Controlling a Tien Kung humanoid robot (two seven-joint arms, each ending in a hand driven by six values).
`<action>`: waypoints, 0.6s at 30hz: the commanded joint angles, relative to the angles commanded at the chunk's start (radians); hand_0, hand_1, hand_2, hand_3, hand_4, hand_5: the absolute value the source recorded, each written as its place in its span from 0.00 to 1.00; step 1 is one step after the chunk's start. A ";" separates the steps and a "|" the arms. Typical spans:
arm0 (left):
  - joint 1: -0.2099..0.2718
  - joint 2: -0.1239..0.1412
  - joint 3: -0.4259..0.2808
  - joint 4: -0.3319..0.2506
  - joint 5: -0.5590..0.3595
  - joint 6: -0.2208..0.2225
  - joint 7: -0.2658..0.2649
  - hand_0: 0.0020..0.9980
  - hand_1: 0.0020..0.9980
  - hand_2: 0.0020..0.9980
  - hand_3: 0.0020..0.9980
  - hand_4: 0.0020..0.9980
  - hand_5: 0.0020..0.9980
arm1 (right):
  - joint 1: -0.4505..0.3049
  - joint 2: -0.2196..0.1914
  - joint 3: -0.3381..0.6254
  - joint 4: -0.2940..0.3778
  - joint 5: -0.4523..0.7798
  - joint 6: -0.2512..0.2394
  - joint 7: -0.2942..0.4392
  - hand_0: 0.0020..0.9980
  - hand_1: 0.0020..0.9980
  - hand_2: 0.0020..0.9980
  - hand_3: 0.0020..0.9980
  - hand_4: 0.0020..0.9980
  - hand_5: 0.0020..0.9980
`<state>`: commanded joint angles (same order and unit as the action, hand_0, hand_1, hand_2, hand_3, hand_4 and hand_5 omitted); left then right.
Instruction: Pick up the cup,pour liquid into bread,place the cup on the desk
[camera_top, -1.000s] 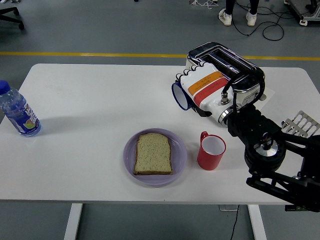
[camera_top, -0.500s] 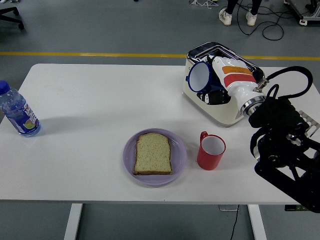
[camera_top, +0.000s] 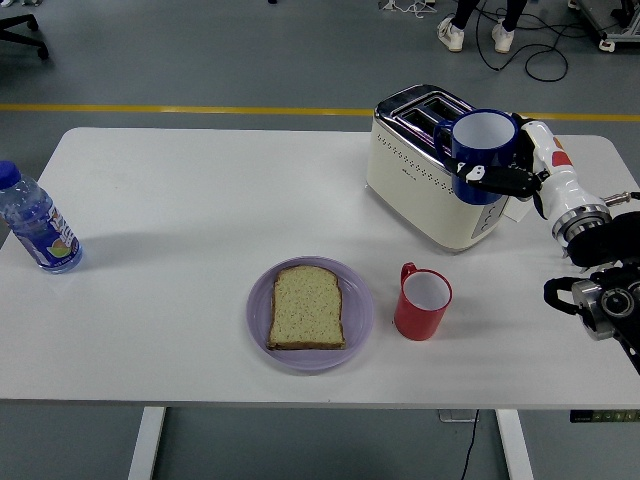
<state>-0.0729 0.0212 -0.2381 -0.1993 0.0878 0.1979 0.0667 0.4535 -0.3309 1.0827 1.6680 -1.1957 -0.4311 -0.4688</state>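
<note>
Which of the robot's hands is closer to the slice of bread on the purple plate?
Right. The right hand holds the blue cup up by the toaster, far-right of the bread. The left hand isn't in view.

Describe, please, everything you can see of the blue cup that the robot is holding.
The blue cup is dark blue outside and white inside, glossy like enamel or ceramic. It is upright, mouth up, and no liquid can be made out in it. The right robot hand grips it low on its side, dark fingers curled around the wall. The cup is lifted in front of the cream toaster, covering the toaster's right end, at the table's far right. Its base is hidden.
</note>
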 joint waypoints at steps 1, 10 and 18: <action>0.001 0.000 0.003 0.000 -0.001 0.000 0.000 0.63 0.64 0.65 0.50 0.24 0.86 | -0.016 0.004 0.016 0.002 0.045 -0.023 0.027 0.54 0.50 0.60 0.57 0.50 0.00; 0.003 -0.002 0.009 0.000 0.002 0.000 0.000 0.63 0.64 0.65 0.50 0.24 0.86 | -0.089 0.000 0.075 -0.007 0.268 -0.131 0.174 0.54 0.49 0.60 0.57 0.51 0.00; 0.005 -0.003 0.001 0.000 0.009 0.000 0.000 0.63 0.64 0.65 0.50 0.24 0.86 | -0.137 -0.019 0.134 -0.038 0.277 -0.190 0.254 0.53 0.47 0.59 0.57 0.51 0.00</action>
<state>-0.0682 0.0184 -0.2367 -0.1997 0.0966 0.1976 0.0665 0.3166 -0.3501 1.2167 1.6300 -0.9184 -0.6211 -0.2148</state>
